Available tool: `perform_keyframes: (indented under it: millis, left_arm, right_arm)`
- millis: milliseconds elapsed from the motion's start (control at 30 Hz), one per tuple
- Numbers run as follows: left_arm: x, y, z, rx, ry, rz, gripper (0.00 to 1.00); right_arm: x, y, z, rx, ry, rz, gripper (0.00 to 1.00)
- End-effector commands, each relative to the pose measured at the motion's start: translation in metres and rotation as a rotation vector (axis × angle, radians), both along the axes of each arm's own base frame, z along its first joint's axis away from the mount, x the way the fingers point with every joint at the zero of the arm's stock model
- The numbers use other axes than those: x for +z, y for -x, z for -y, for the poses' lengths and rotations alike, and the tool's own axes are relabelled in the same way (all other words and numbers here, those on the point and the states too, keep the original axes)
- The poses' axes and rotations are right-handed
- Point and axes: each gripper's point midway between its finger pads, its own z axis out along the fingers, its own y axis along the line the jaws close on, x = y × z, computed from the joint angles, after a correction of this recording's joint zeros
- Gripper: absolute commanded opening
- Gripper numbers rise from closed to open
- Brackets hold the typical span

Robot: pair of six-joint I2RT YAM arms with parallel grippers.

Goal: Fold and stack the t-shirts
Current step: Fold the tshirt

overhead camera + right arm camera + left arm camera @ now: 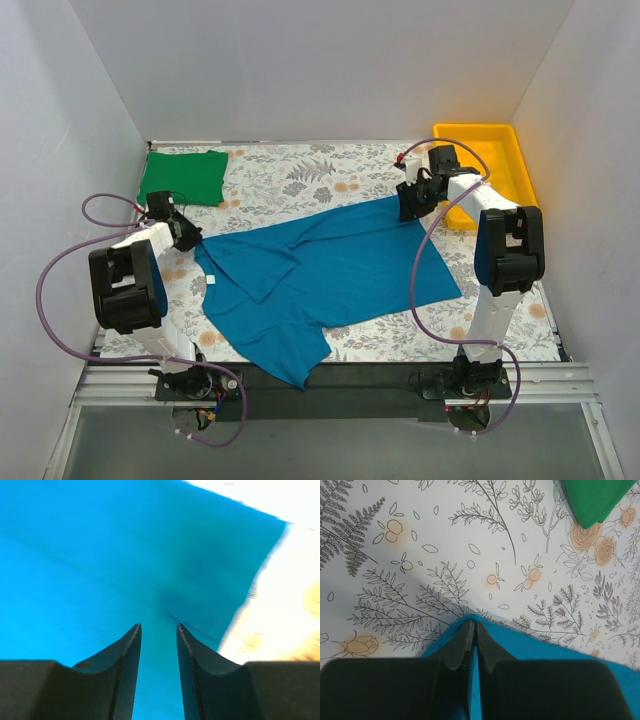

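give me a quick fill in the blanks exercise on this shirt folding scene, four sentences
1. The folded t-shirt at the far left is ___.
2. The left hand is shut on an edge of the spread t-shirt, whose colour is ___.
3. The tray at the far right is ___.
4. The right hand, over the spread cloth, is not shut but ___.

Missing words: green; blue; yellow; open
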Motion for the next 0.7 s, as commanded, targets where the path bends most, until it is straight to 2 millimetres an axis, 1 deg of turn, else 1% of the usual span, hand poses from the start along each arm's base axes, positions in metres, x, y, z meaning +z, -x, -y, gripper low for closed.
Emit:
perform_keyframes:
  millis: [0, 67, 267, 333, 500, 600, 667]
  left_arm:
    - [0.007, -0.003, -0.007, -0.003, -0.024, 0.020, 0.00]
    - [0.006, -0.003, -0.008, -0.003, -0.024, 0.018, 0.00]
    - [0.004, -0.002, -0.010, -0.004, -0.020, 0.018, 0.00]
    - [0.005, -0.002, -0.010, -0.006, -0.016, 0.019, 0.00]
    - [0.005, -0.003, -0.010, -0.011, -0.014, 0.021, 0.00]
    - [0.004, -0.003, -0.010, -0.011, -0.011, 0.021, 0.00]
    - [0.004, -0.004, -0.010, -0.012, -0.012, 0.020, 0.00]
  right_arm:
    - [-0.001, -0.027, 0.024, -0.128, 0.106, 0.086, 0.42]
    - [-0.006, -0.033, 0.030, -0.150, 0.137, 0.093, 0.43]
    - [-0.015, -0.047, 0.038, -0.184, 0.178, 0.099, 0.45]
    - [-0.021, -0.049, 0.040, -0.188, 0.191, 0.091, 0.45]
    - [-0.026, -0.053, 0.040, -0.186, 0.198, 0.087, 0.46]
    - [-0.027, -0.052, 0.039, -0.180, 0.195, 0.085, 0.42]
    - [-0.024, -0.052, 0.039, -0.178, 0.192, 0.089, 0.35]
